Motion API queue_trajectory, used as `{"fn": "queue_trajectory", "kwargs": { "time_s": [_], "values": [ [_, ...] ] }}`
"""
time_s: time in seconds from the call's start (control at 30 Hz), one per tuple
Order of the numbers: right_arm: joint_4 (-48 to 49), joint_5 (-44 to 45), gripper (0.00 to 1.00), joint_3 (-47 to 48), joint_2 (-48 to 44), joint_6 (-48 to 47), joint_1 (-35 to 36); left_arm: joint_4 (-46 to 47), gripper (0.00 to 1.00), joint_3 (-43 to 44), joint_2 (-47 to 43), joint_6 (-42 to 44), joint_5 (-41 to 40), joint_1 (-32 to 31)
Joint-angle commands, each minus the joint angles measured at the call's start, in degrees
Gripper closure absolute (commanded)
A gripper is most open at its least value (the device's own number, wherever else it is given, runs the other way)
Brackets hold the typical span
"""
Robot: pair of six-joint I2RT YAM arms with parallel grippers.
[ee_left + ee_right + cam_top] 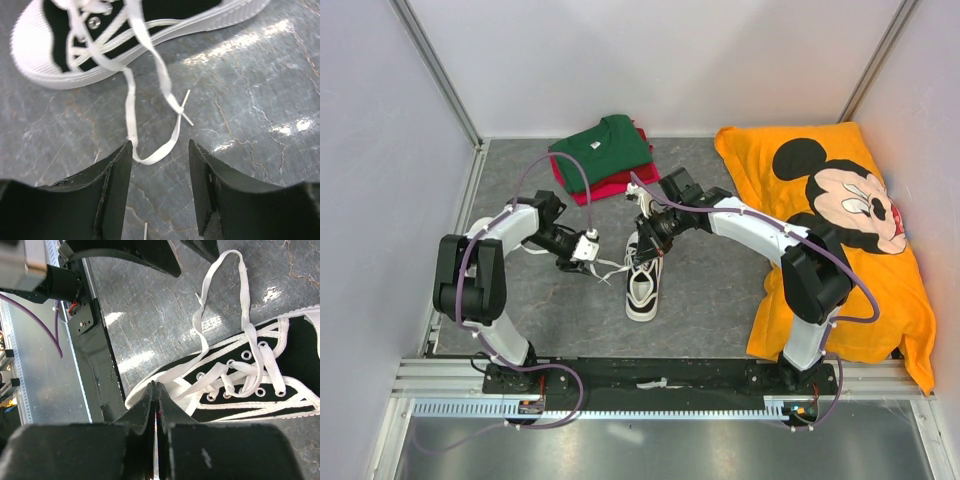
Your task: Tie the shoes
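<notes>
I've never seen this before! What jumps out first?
The big orange Mickey Mouse cloth on the right side grabs you first. Next, the small white shoe in the middle, its long laces untied and held up by a gripper. Behind it sits a folded green shirt on red ones.

Robot lab cell: white panel walls (660, 60), aluminium frame (440, 375), grey tabletop (710, 300).

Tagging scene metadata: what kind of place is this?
Probably an enclosed lab robot cell, not a home: plain white panel walls in aluminium framing, a robot mounting rail, and staged props like a sneaker and folded shirts.
</notes>
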Motion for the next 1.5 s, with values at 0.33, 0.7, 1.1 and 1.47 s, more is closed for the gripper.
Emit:
{"fn": "queue_trajectory", "kwargs": {
  "time_s": [0.33, 0.7, 1.1, 1.47],
  "values": [
    [-1.6, 0.2, 1.0, 1.4, 0.5, -2.1, 0.2, -0.4, 0.54, 2.6, 6.8, 4.4, -12.0, -6.2],
    [-1.8, 0.4, 1.0, 1.5, 1.1, -2.6, 0.2, 10.4, 0.98, 5.6, 6.6, -4.9, -12.1, -5.2],
    [-1.8, 3.5, 1.0, 4.2, 2.3, -3.0, 0.1, 0.4, 0.98, 5.4, -13.6, -11.7, 8.8, 2.7],
    [-0.7, 4.8, 1.0, 7.7, 5.1, -1.6, -1.1, -8.7, 0.99, -1.8, -32.3, -17.6, 17.2, -11.6]
  ]
}}
